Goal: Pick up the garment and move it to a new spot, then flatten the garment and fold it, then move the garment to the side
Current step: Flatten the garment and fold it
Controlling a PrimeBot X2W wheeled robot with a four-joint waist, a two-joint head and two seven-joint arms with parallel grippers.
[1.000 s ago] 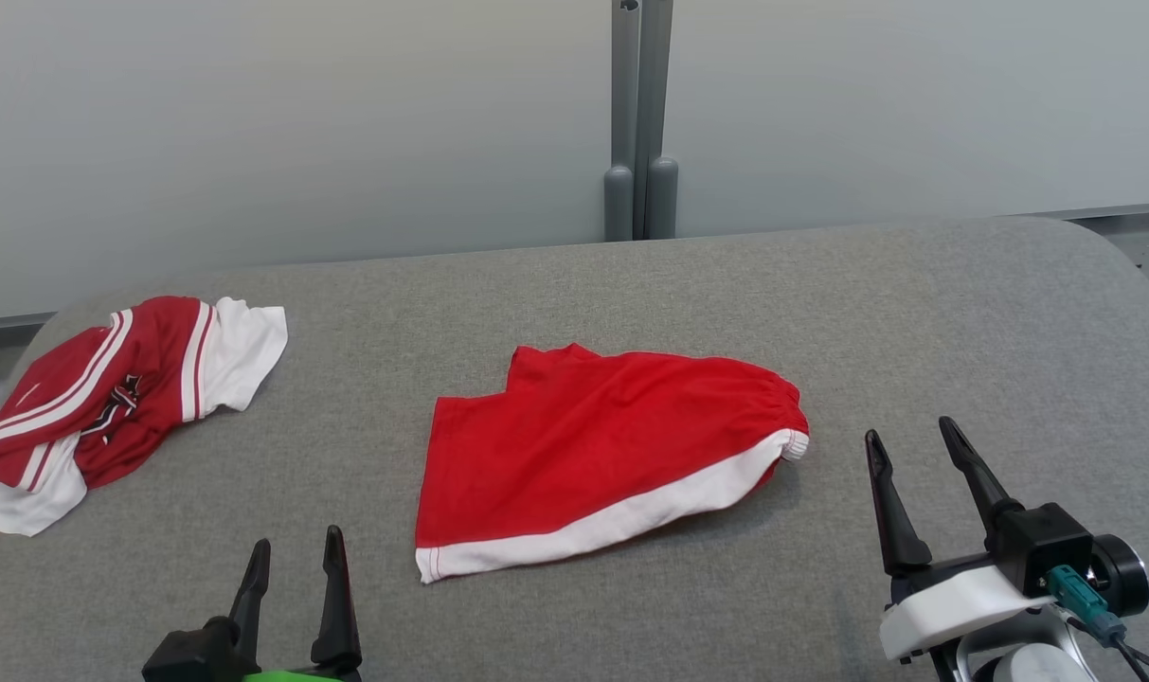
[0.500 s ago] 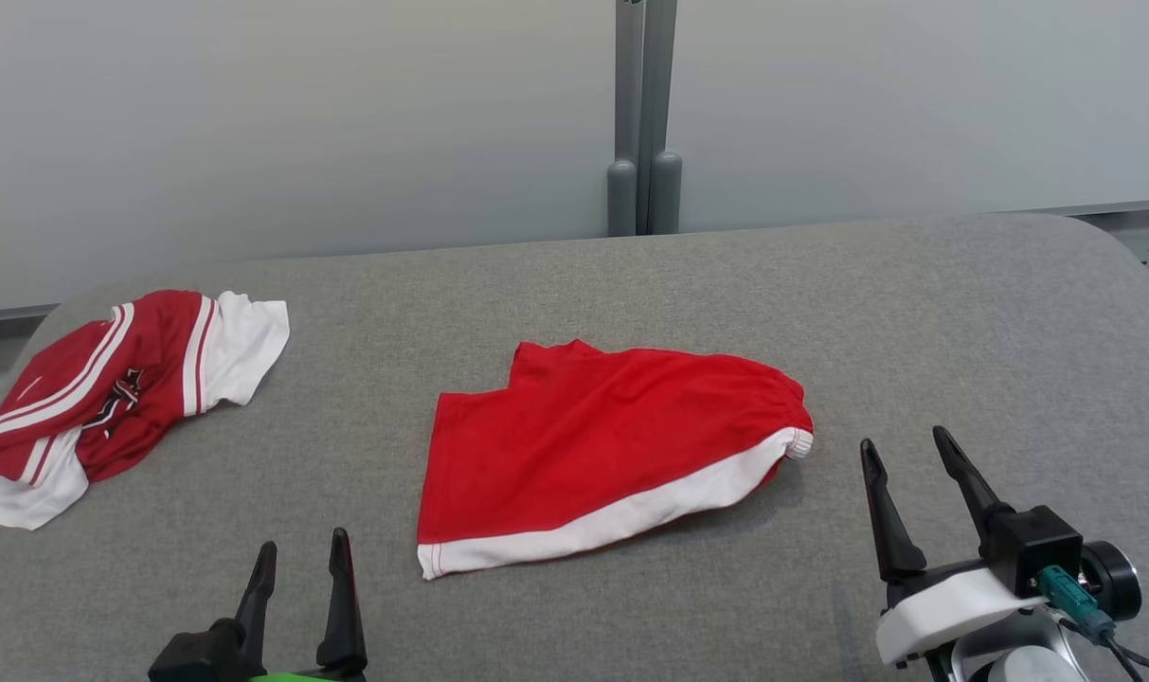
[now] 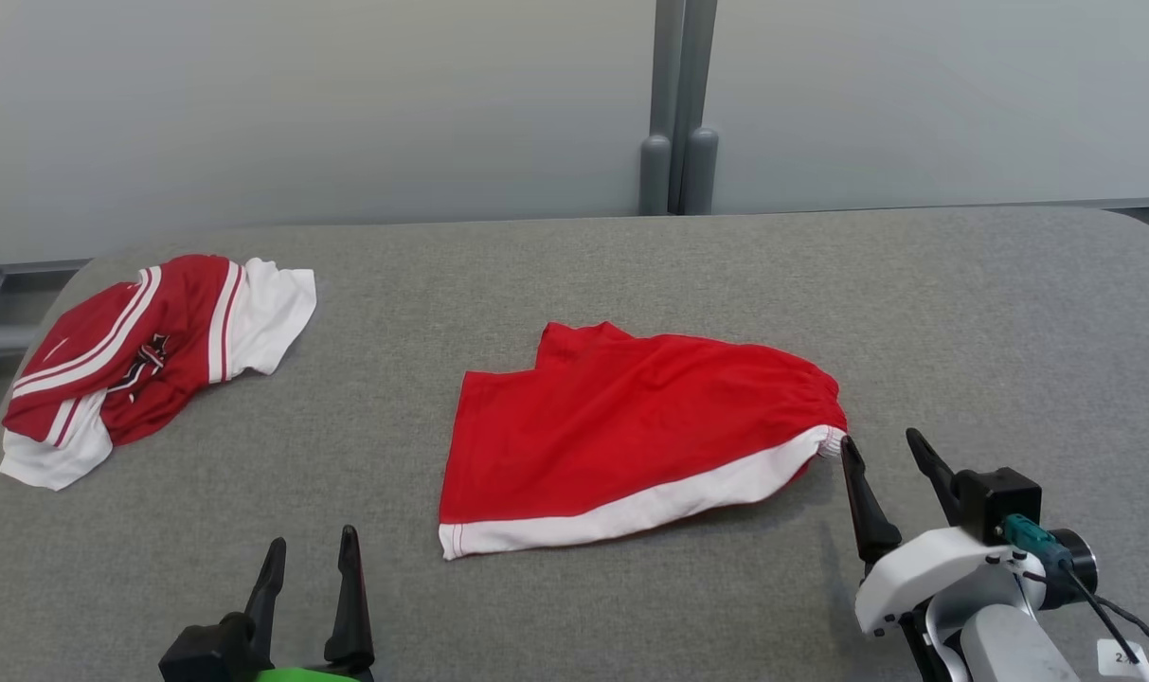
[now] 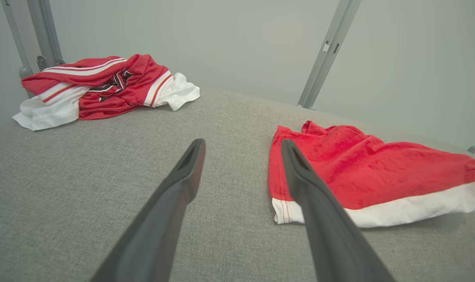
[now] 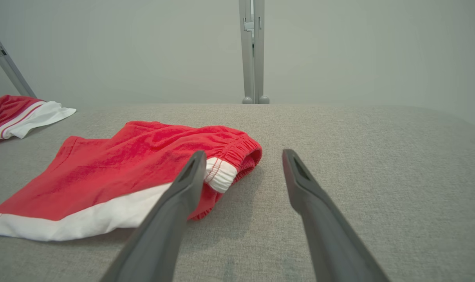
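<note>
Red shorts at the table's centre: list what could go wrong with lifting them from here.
1. The right pincer, open, sits beside the waistband end of the red shorts, so closing now might pinch only the white trim or miss altogether.
2. The left pincer, also open, is well short of the shorts' hem corner; a one-sided lift could bunch the cloth.

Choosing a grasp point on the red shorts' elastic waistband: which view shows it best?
Right wrist view: the waistband is close, its gathers sharp. Head view shows it small, at the shorts' right end; left wrist view has it at the frame edge, indistinct.
</note>
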